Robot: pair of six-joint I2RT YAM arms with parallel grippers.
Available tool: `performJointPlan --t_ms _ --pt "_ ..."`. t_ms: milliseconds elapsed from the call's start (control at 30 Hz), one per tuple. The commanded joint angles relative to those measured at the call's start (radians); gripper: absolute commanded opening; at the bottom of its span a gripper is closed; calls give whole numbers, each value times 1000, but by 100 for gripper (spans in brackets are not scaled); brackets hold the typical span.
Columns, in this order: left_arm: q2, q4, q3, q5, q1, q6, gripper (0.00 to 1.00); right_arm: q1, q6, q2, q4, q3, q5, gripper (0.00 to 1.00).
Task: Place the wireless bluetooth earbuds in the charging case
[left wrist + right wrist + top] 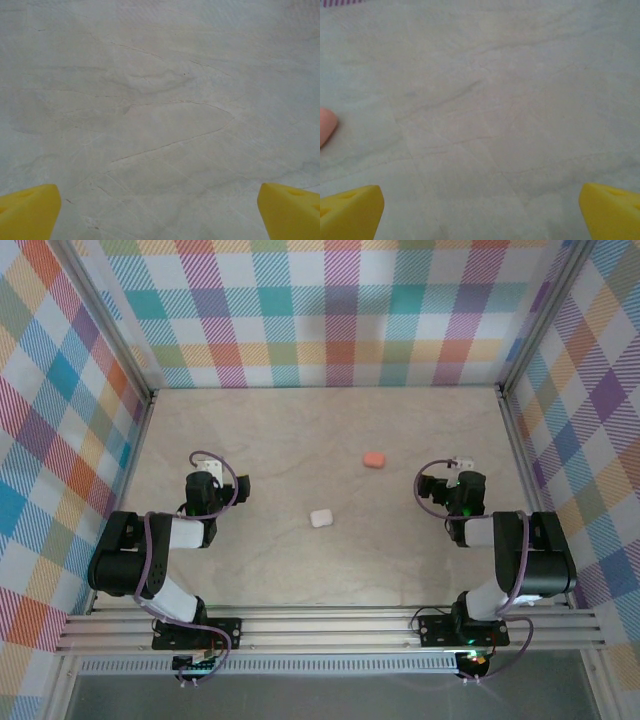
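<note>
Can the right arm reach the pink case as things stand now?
Probably yes: the right gripper is open, and only bare cloth lies between it and the pink case, to its left.

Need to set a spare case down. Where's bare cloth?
Bare: the far strip between the back wall and the pink case; the near stretch between the white case and the front rail. Tightest between the two cases.

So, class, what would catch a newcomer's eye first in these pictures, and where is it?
The bright plaid walls around the beige cloth strike first. On the cloth lie two small things: a pink case right of centre and a white case nearer the arms. The left gripper and right gripper flank them, both open, with yellow fingertips wide apart.
</note>
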Motion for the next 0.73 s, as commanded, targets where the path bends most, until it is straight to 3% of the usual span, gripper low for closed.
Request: performJointPlan --t_ms 0,700 --pt "3 32 2 8 14 -9 100 5 -16 -3 97 5 -20 100" --pt "2 35 2 9 14 -8 100 19 -45 -3 59 24 -43 100"
